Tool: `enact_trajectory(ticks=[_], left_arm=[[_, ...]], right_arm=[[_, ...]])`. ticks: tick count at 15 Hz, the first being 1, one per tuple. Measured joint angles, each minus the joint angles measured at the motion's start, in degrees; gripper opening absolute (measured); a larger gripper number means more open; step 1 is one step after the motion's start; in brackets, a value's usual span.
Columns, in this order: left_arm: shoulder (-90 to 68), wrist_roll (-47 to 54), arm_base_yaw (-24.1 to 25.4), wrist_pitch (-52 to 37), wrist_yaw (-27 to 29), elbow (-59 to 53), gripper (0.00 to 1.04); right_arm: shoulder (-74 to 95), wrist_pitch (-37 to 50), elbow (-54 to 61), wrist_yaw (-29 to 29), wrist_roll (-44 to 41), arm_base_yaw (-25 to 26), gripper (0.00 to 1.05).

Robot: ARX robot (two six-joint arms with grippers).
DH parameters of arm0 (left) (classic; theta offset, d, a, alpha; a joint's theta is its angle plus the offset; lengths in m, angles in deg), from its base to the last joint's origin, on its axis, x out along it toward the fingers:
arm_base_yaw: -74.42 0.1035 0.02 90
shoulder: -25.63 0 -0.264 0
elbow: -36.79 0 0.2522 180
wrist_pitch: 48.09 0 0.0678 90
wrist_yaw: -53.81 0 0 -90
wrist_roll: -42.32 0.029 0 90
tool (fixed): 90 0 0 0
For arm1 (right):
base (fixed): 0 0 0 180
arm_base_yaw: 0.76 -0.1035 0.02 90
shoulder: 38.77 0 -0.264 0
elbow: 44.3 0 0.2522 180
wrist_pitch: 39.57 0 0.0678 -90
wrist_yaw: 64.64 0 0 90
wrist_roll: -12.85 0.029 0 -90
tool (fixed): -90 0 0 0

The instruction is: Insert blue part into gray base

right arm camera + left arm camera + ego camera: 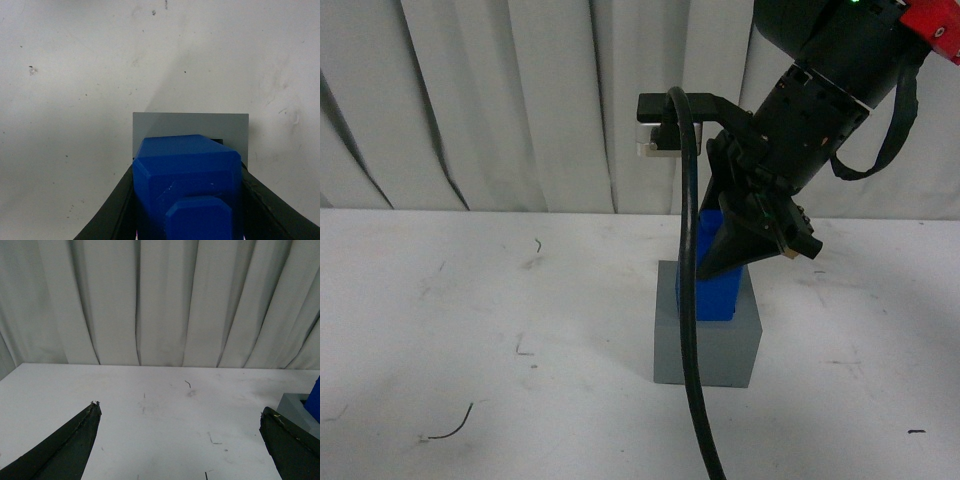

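Right gripper [725,262] clamps the blue part [720,292] by its sides, the part's foot at the top recess of the gray base [708,352], 5 o'clock of the front view's centre. Left gripper [177,447] gapes wide, empty.

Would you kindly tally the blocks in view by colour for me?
blue part: 1
gray base: 1
Total: 2
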Motion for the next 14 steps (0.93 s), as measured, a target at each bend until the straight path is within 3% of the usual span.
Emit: enact_trajectory(ticks=[14], left_arm=[[0.00,-0.02,0.00,0.00,0.00,0.00,0.98]], right_arm=[[1.49,2.32,0.57,-2.23,-1.05,0.74,0.47]])
